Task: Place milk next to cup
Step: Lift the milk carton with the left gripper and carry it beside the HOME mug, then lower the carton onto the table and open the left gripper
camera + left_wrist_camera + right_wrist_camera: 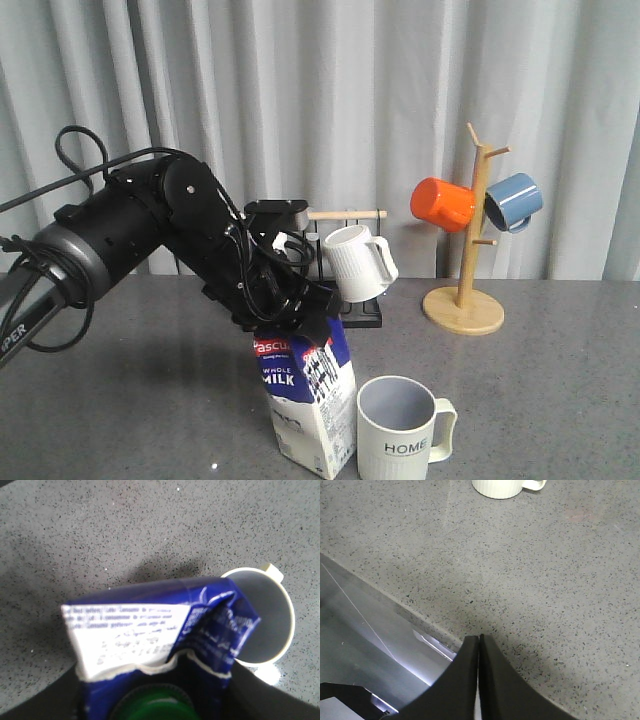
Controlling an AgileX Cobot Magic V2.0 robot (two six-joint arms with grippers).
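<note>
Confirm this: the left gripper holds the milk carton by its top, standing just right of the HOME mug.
One thing is wrong: the front view shows the milk carton left of the HOME mug, not right. The left gripper does hold its top.

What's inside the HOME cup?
The cup looks empty: only its bluish-grey inside shows. In the left wrist view, the milk covers part of its opening, so that side stays hidden.

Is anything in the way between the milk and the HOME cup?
No. The milk, held at its top by the left tool, already stands right beside the cup, with only bare table around them.
</note>
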